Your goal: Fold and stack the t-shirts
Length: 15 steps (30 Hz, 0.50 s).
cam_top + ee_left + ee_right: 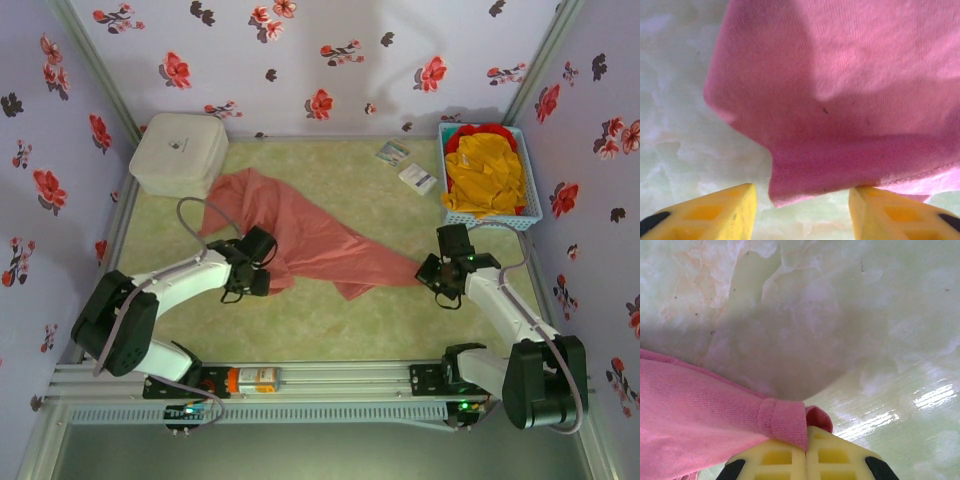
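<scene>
My left fingers (715,210) are yellow and stand released, well apart. A folded edge of the salmon-pink t-shirt (850,100) hangs into the gap between them, and neither finger pinches it. One edge of the cloth just meets the finger on the right side of that view. My right fingers (806,457) are clenched together on a rolled hem of the same shirt, which bunches at their tips.

From above, my left fingers (255,272) sit at the near edge of the shirt (300,235). My right fingers (440,275) hold its tapering right end. The shirt lies spread across the middle of the bench (330,320).

I count one pink shirt out on the bench. One blue basket (531,205) at the far right holds mustard cloth (485,175) with red cloth (498,132) behind it; how many shirts that makes I cannot tell. One white box (178,152) sits far left, touching the pink shirt. Two small packets (417,178) lie beside the basket.

The bench is a pale green, mottled surface. The walls (330,60) are lavender, printed with red and dark flowers.
</scene>
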### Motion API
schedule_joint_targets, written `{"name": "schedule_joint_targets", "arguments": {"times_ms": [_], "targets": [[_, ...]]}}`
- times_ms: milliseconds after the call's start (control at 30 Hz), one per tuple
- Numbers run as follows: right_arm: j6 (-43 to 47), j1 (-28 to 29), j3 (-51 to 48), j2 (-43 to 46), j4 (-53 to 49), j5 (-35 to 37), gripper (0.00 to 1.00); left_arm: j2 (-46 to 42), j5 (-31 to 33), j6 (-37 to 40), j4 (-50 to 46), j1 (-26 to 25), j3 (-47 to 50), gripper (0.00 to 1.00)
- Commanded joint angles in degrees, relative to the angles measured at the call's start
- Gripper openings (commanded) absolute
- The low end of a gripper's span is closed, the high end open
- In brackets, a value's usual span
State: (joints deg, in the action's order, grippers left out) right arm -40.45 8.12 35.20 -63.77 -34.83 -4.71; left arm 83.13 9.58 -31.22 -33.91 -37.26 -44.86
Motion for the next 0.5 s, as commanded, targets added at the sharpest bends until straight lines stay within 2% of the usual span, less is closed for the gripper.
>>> {"name": "schedule_joint_targets", "arguments": {"times_ms": [0,233,333,400,467], "targets": [[1.0,-0.6,0.5,0.5,-0.7,0.3,0.00,1.8,-0.9,-2.3,3.9,0.6,1.4,0.46],[0.7,-1.0,0.7,1.2,-0.5,0.2,0.00,2.1,-1.1,-2.3,3.9,1.1,2.2,0.25],[0.6,-1.2,1.3,1.0,-0.2,0.1,0.00,0.5,-1.1,-1.6,3.3,2.5,2.0,0.16],[0.8,-1.3,2.2,0.9,-0.1,0.2,0.00,-0.9,-1.1,-0.6,2.3,3.9,1.4,0.06],[1.0,-1.6,3.2,0.8,-0.3,0.2,0.00,-2.3,-1.0,0.5,0.6,5.1,0.3,0.02]]}}
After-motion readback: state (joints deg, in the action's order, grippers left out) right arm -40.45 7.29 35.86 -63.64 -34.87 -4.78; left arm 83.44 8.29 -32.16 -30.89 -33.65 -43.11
